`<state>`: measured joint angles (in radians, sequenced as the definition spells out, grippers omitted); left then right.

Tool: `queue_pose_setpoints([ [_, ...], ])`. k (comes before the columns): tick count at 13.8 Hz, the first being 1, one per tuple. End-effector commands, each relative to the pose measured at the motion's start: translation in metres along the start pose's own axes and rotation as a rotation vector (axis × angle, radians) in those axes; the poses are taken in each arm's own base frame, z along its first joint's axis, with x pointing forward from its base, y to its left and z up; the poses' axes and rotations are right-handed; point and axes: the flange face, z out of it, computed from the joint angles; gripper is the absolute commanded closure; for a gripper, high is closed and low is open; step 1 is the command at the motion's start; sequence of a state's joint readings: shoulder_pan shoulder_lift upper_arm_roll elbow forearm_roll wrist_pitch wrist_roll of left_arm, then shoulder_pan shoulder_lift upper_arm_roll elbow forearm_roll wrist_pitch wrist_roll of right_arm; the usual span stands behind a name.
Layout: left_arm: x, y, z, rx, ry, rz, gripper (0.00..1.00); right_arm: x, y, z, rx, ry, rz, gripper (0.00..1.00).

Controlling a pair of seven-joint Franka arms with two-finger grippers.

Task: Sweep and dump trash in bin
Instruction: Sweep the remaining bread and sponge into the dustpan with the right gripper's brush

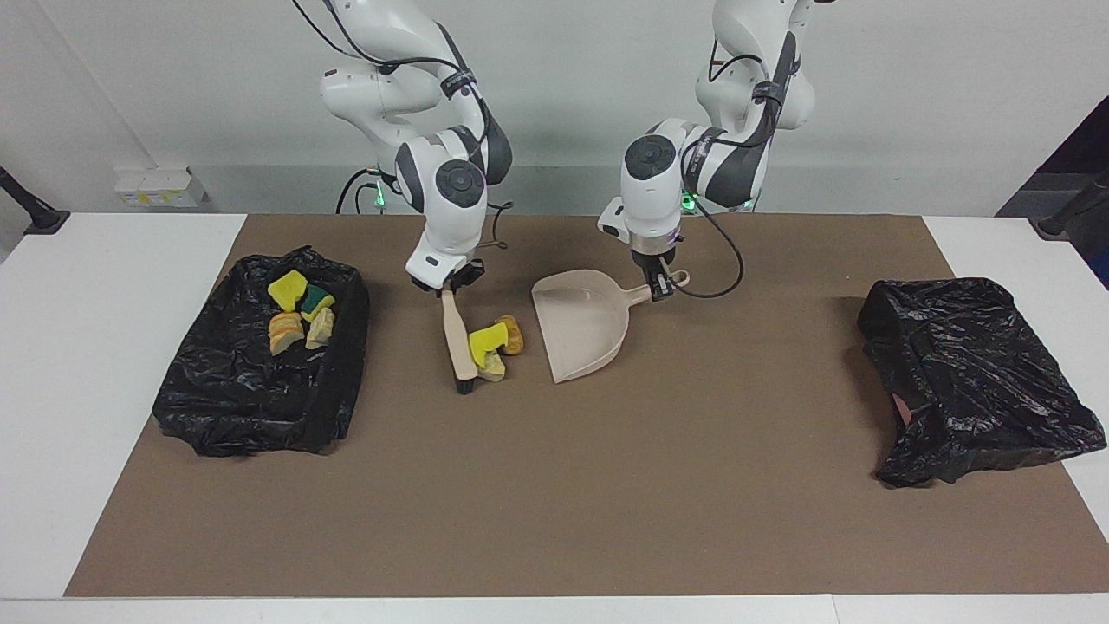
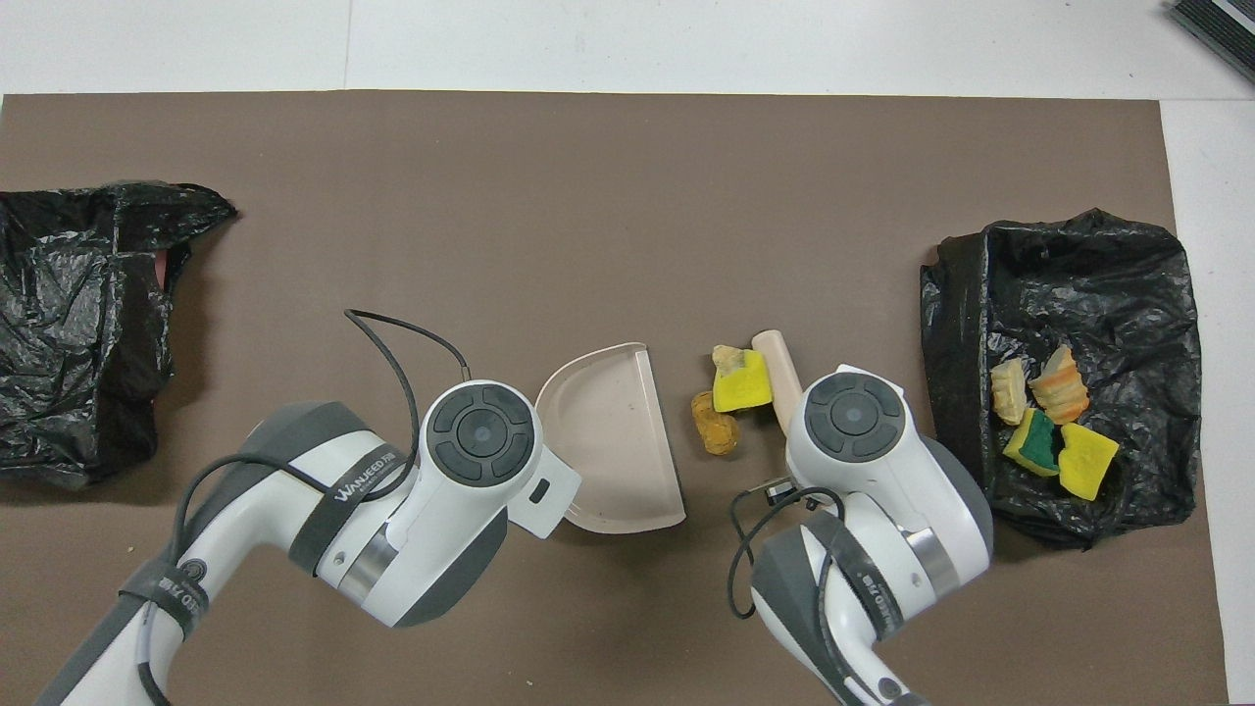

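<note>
My right gripper (image 1: 448,284) is shut on the beige brush (image 1: 457,336), whose bristles rest on the mat. Three bits of trash lie against the brush: a yellow sponge chunk (image 1: 488,341) (image 2: 742,382), a golden-brown piece (image 1: 512,334) (image 2: 714,434) and a pale piece (image 1: 493,372). My left gripper (image 1: 660,286) is shut on the handle of the beige dustpan (image 1: 582,334) (image 2: 608,441). The pan's open edge faces the bits with a small gap. Several more bits of trash (image 1: 299,310) (image 2: 1054,422) lie in the black-bagged bin (image 1: 251,416) (image 2: 1079,265).
A second black bag (image 1: 970,373) (image 2: 69,324) lies at the left arm's end of the brown mat (image 1: 554,503). In the overhead view both arms' wrists hide their grippers. White table borders the mat.
</note>
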<state>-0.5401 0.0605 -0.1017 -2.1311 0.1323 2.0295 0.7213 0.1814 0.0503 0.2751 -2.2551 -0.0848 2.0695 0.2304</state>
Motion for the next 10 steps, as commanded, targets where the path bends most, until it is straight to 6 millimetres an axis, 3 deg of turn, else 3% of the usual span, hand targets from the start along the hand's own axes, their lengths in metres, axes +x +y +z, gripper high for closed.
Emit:
queue_pose_setpoints([
  [1, -0.01, 0.006, 0.004, 0.011, -0.006, 0.021, 1.0, 0.011, -0.044, 0.001, 0.135, 0.014, 0.01, 1.0],
  [3, -0.011, 0.005, 0.004, 0.012, -0.005, 0.023, 1.0, 0.016, -0.069, -0.016, 0.257, 0.002, 0.051, 1.0],
  [5, -0.014, 0.002, 0.005, 0.011, -0.003, 0.034, 1.0, 0.017, -0.077, -0.034, 0.292, 0.013, 0.071, 1.0],
  [7, -0.017, -0.006, 0.006, 0.02, 0.009, 0.119, 1.0, 0.011, -0.074, -0.073, 0.294, 0.018, 0.056, 1.0],
  [8, -0.022, -0.013, 0.007, 0.028, 0.02, 0.149, 1.0, 0.005, -0.065, -0.097, 0.285, 0.024, 0.053, 1.0],
  [10, -0.025, -0.017, 0.008, 0.03, 0.023, 0.186, 1.0, -0.013, -0.039, -0.126, 0.244, 0.008, 0.09, 1.0],
])
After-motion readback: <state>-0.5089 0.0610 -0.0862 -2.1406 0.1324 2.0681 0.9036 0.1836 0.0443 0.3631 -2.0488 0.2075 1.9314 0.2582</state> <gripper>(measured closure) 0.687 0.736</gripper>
